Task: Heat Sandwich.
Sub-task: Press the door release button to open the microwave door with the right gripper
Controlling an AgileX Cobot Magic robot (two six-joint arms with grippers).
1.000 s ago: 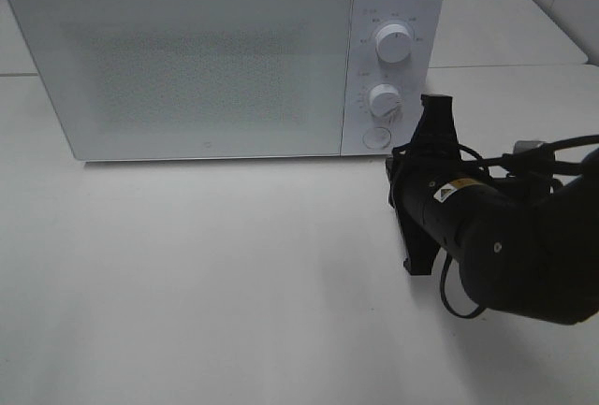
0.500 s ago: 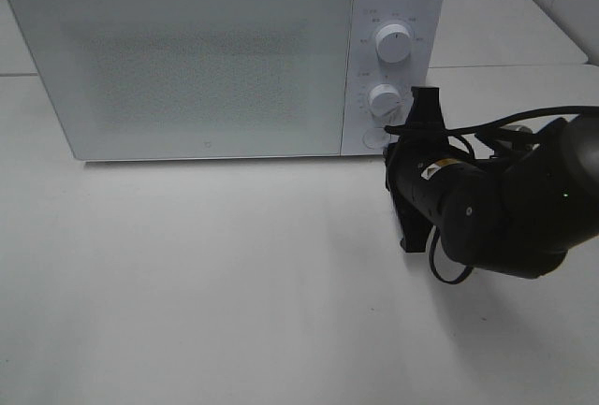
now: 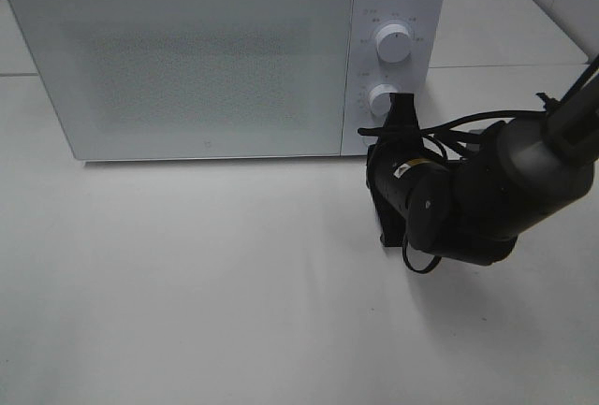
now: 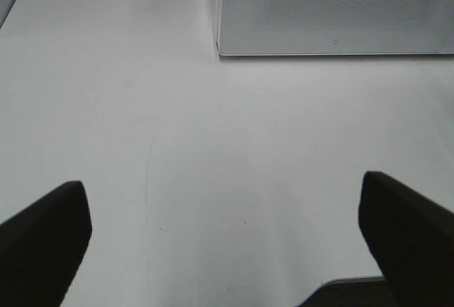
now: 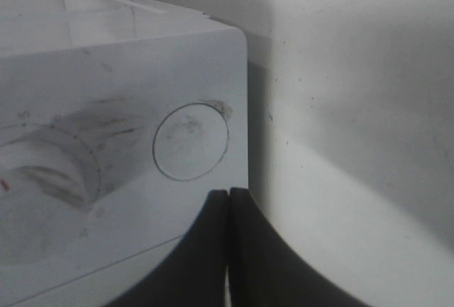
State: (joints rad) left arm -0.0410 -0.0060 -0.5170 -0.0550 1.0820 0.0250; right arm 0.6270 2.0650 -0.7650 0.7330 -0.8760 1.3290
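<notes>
No sandwich shows in any view. The white microwave [image 3: 187, 59] stands at the back of the table with its door closed. My right gripper [image 3: 402, 108] is shut with nothing in it, and its tips sit close in front of the lower control panel. In the right wrist view the shut fingertips [image 5: 228, 195] point just below the round button [image 5: 191, 142], beside the lower dial [image 5: 35, 179]. My left gripper [image 4: 223, 201] is open and empty over bare table, with the microwave's [image 4: 333, 9] front corner ahead of it.
Two white dials, the upper [image 3: 394, 42] and the lower [image 3: 382, 98], sit on the microwave's right panel. The right arm [image 3: 487, 190] and its cables occupy the table right of centre. White table [image 3: 187, 283] stretches in front of the microwave.
The right arm has swung left and closer to the microwave, bringing its shut gripper up to the control panel near the round button. Nothing else has moved.
</notes>
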